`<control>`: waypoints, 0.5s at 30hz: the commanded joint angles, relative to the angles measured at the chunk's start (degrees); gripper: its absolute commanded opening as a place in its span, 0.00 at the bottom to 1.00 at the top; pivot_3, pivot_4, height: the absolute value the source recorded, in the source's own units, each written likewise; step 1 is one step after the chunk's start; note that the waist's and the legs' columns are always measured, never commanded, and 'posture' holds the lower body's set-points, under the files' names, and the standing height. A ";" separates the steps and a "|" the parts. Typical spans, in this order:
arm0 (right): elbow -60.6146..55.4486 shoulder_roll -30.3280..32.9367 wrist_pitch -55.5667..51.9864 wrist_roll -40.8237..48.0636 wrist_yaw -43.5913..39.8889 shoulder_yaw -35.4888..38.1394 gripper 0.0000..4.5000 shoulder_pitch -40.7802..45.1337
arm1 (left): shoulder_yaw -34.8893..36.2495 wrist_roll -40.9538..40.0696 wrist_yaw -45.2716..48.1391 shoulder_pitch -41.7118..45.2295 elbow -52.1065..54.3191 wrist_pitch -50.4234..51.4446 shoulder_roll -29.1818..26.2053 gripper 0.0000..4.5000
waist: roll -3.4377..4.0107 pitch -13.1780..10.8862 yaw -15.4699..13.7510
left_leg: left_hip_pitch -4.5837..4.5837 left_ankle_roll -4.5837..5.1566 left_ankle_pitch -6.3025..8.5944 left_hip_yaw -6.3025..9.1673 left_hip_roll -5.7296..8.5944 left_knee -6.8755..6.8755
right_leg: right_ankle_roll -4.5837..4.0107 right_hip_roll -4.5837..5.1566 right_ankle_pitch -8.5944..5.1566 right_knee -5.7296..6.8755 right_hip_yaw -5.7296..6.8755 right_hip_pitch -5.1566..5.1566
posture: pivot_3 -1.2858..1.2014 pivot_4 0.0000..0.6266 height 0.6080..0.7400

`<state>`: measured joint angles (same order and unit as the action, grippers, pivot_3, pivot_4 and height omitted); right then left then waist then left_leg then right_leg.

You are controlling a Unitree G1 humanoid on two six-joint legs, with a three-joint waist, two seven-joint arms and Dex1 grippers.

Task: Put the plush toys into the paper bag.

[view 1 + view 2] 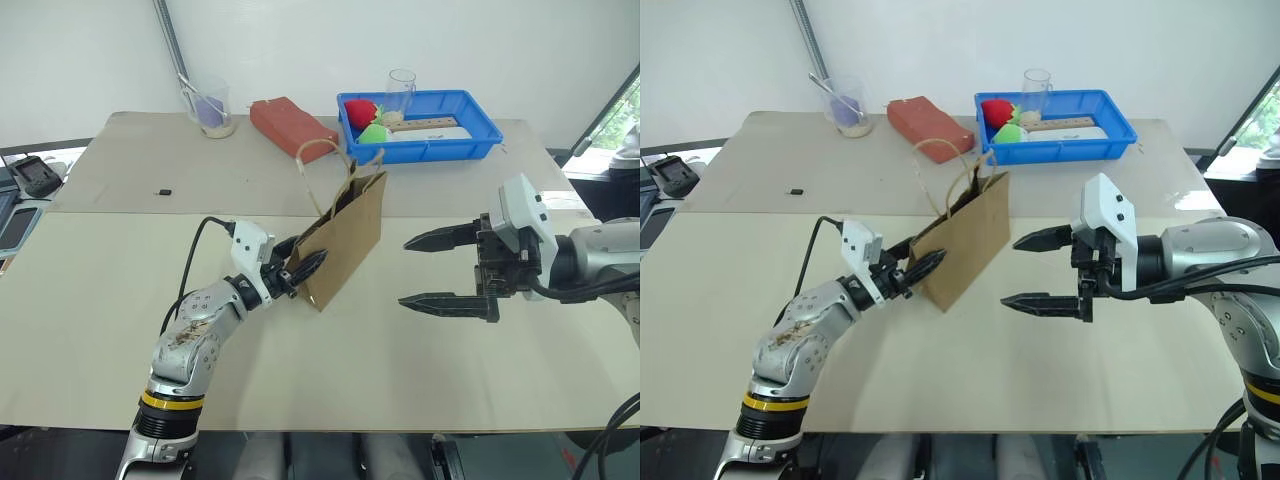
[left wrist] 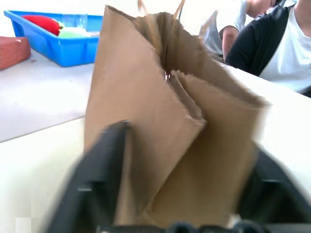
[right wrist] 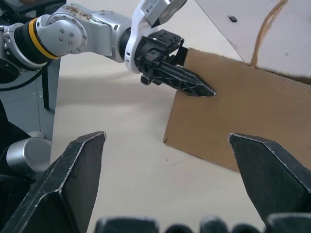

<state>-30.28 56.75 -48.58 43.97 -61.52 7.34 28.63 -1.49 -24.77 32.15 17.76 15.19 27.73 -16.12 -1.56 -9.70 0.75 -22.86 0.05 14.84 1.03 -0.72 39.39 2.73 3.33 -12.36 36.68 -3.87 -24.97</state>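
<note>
The brown paper bag (image 1: 345, 235) is tilted mid-table, its mouth open and its twine handles (image 1: 318, 150) up. My left gripper (image 1: 306, 256) is at the bag's lower left end, closing on it. In the left wrist view the bag's narrow folded side (image 2: 160, 126) fills the gap between the two black fingers (image 2: 109, 165). My right gripper (image 1: 403, 272) hangs open and empty a short way right of the bag, pointing at it. Its view shows the bag's broad face (image 3: 243, 107) and the left gripper's fingers (image 3: 187, 82) against it. The plush toys are in the blue tray.
At the back right is a blue tray (image 1: 470, 140) with red and green soft items (image 1: 365, 118) and a clear glass (image 1: 401, 90). A reddish-brown block (image 1: 292, 125) and a plastic cup (image 1: 212, 108) stand at the back. People (image 2: 286, 48) sit beyond the table.
</note>
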 commanded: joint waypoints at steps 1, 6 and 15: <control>-0.59 0.16 1.89 -0.21 0.71 0.92 1.00 1.16 | -0.67 0.22 1.14 1.20 -0.06 -1.36 -0.26 0.18 | 0.00 0.00 -0.01 | 0.00 0.00 0.00 0.00 0.00 0.00 | 0.00 0.00 0.00 0.00 0.00 0.00 | 0.52 0.24 1.00; -0.75 -0.23 2.22 -0.48 3.33 2.29 1.00 -0.55 | 1.54 -1.85 6.60 4.68 -4.31 -2.13 -2.88 0.01 | 0.00 0.00 0.00 | 0.00 0.00 0.00 0.00 0.01 0.00 | 0.00 -0.01 0.00 -0.01 0.00 0.00 | 0.52 0.24 1.00; -2.56 8.06 2.41 -1.55 -2.53 20.81 1.00 -18.08 | -0.61 -8.05 32.23 17.80 -14.82 -0.03 -12.46 0.01 | -0.01 -0.01 -0.80 | -0.10 0.01 0.00 -0.01 0.05 0.03 | 0.03 0.01 -0.02 -0.11 0.02 0.00 | 0.52 0.24 1.00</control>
<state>-31.02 63.56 -46.41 42.65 -62.44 22.29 11.75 -0.76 -31.47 59.15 33.52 0.62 27.92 -28.13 -1.57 -9.71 -0.05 -22.95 0.08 14.86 1.01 -0.67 39.43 2.76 3.33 -12.38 36.53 -3.84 -24.94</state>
